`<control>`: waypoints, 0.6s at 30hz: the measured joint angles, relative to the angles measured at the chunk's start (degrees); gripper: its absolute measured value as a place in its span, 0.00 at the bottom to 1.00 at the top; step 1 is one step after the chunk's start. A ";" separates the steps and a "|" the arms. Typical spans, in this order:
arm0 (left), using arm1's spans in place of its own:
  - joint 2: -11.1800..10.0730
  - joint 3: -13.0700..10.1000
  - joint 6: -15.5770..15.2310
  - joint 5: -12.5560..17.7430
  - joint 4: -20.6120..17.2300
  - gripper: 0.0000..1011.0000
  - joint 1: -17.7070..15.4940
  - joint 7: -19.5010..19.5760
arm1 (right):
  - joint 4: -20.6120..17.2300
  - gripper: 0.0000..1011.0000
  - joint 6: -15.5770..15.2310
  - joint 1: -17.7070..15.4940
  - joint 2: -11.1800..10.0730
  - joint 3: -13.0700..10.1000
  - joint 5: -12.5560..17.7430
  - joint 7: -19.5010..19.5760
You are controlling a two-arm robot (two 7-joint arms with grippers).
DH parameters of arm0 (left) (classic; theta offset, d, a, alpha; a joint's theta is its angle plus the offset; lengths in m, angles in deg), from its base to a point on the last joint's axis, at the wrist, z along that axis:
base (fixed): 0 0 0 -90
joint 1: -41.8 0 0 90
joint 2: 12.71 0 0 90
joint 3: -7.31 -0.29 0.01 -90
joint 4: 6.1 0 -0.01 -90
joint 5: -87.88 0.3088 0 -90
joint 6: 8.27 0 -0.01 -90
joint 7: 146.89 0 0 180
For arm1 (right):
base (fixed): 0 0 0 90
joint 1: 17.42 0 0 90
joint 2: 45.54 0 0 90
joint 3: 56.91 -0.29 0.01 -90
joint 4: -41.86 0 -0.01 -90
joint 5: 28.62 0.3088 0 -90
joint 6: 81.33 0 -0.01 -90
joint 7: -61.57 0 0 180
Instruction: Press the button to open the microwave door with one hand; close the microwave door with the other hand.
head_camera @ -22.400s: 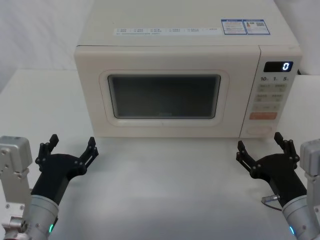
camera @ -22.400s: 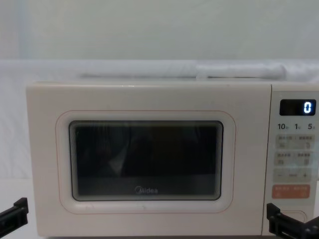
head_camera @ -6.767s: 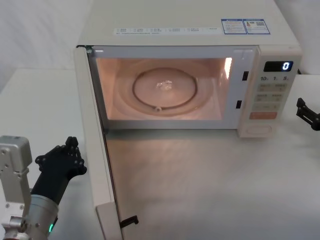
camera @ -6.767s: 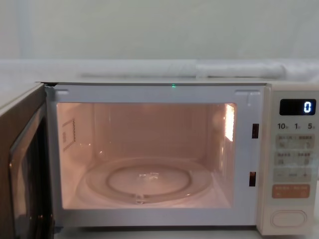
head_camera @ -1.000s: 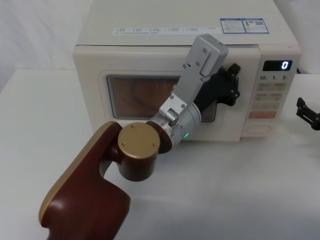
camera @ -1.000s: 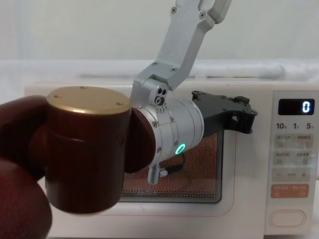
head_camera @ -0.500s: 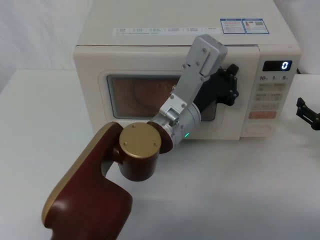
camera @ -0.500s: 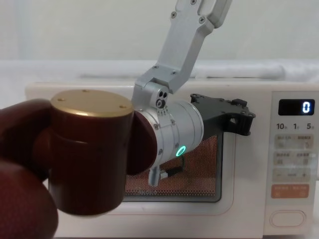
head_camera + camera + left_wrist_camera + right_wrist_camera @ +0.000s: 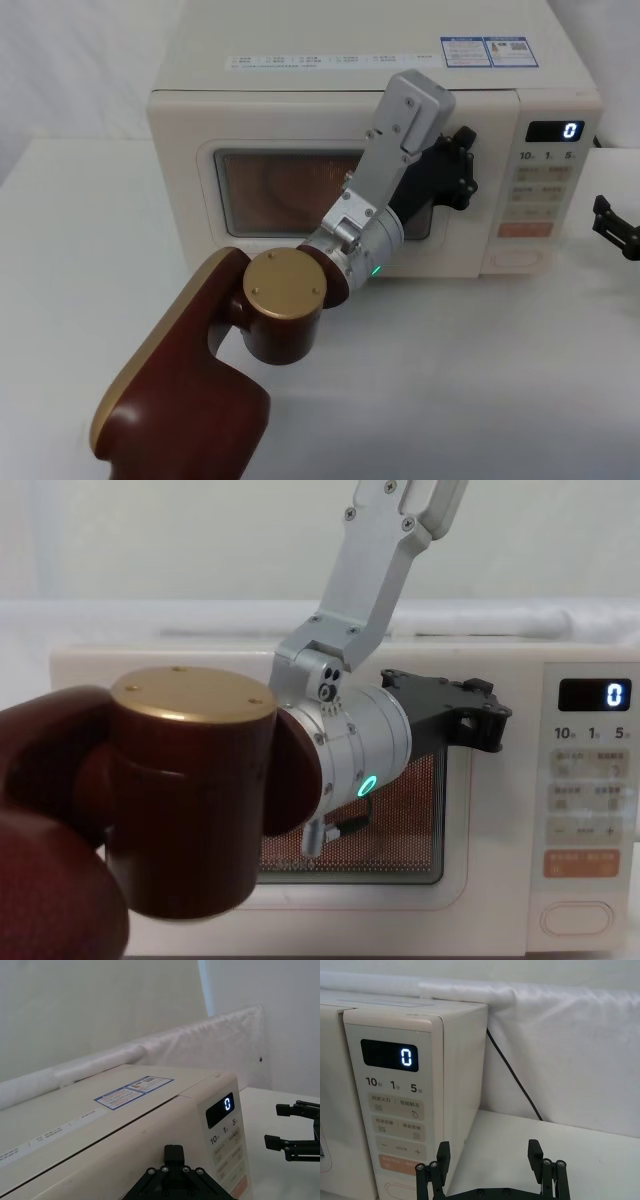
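The cream microwave door (image 9: 182, 190) stands flush with the oven front, and its window (image 9: 275, 192) glows reddish. My left gripper (image 9: 463, 168) is shut, its black fingers at the door's upper right corner (image 9: 492, 720), beside the control panel. From the left wrist, the closed fingertips (image 9: 172, 1152) sit at the door's top edge. The wide cream button (image 9: 577, 918) lies at the foot of the panel, untouched. My right gripper (image 9: 612, 222) hangs open to the right of the microwave, with nothing between its fingers (image 9: 489, 1155).
The panel's display (image 9: 557, 132) reads 0, with orange keys (image 9: 583, 864) above the button. A black cable (image 9: 512, 1072) runs down behind the microwave on the right. My left arm's maroon elbow (image 9: 270, 310) reaches across the white table (image 9: 450, 380) before the door.
The left arm's elbow has drifted slightly right and nearer the microwave; its gripper stays at the door's upper right. The right gripper has not moved.
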State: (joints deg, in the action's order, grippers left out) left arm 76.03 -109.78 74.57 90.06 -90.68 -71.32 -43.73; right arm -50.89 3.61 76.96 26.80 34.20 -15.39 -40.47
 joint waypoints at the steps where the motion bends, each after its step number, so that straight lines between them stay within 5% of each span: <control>1: 0.07 0.04 0.00 0.07 0.03 0.00 0.01 -0.08 | 0.00 0.99 0.00 0.00 0.00 0.00 0.00 0.00; 12: 0.95 0.73 0.29 0.52 0.22 0.00 0.31 -0.89 | 0.00 0.99 0.00 0.00 0.00 0.00 0.00 0.00; 18: 0.39 0.61 -0.09 -2.40 -4.39 0.00 2.97 1.85 | 0.00 0.99 0.00 0.00 0.00 0.00 0.00 0.00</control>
State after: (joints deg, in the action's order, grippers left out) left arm 76.42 -109.18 74.48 87.65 -95.07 -68.35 -41.88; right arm -50.89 3.61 76.96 26.80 34.21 -15.39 -40.47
